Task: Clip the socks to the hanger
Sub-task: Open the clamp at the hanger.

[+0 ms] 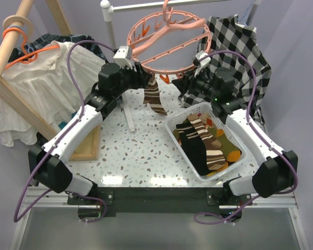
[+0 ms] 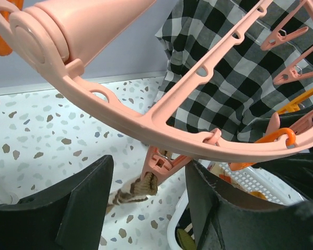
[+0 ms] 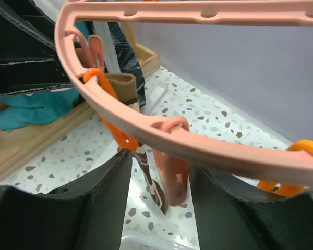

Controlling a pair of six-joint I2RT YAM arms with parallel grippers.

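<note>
Surface [image 1: 141, 151]: speckled
Striped sock [image 1: 154, 97]: clipped to hanger [image 1: 183, 24], long axis vertical, toe down
Left pincer [image 2: 148, 162]: jaws apart
Right pincer [image 3: 160, 162]: jaws apart

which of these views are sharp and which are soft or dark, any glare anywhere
Top external: sharp and evenly lit, with a pale glare patch along the near edge of the table. Left wrist: the hanger is crisp, but the left gripper fingers are nearly black. Right wrist: the hanger rim is sharp, the teal cloth behind it softer.

Bright even light, blurred foregrounds
</note>
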